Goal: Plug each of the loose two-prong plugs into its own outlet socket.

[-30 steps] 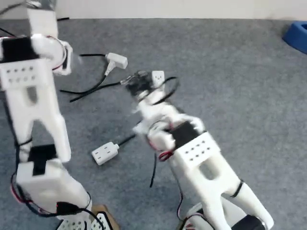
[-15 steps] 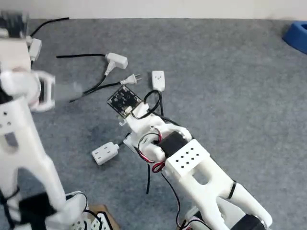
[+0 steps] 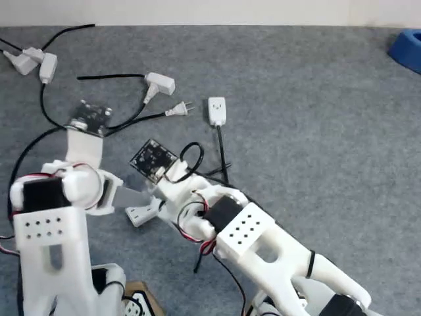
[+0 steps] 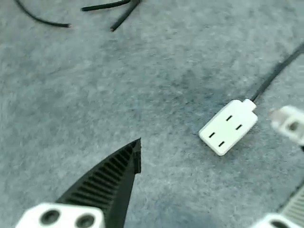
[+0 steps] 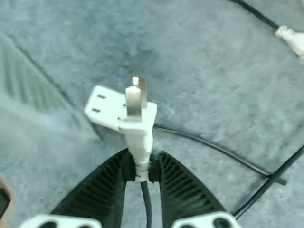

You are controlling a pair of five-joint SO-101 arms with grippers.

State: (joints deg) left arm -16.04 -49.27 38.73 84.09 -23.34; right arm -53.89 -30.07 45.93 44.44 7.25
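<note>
A white two-prong plug [image 5: 137, 118] stands prongs-out in my right gripper [image 5: 141, 161], which is shut on its body. Just beyond the prongs lies a white outlet socket [image 5: 105, 110] on a black cord, close but apart. In the high view this socket [image 3: 141, 214] sits between both arms, with the right gripper [image 3: 158, 197] over it. My left gripper [image 3: 135, 199] is low beside the same socket [image 4: 228, 133], open and holding nothing. A second loose plug [image 3: 179, 109] lies farther back next to another white socket [image 3: 216, 110].
Grey carpet covers the floor. Black cords run across the back left, with a right-angle plug [image 3: 160, 83] and a joined pair of white connectors [image 3: 36, 63] at the far left. A blue object [image 3: 408, 47] sits at the far right corner.
The left arm swung down from a raised pose to low beside the near socket. The right arm drew back from the far socket toward the near one, plug in its gripper.
</note>
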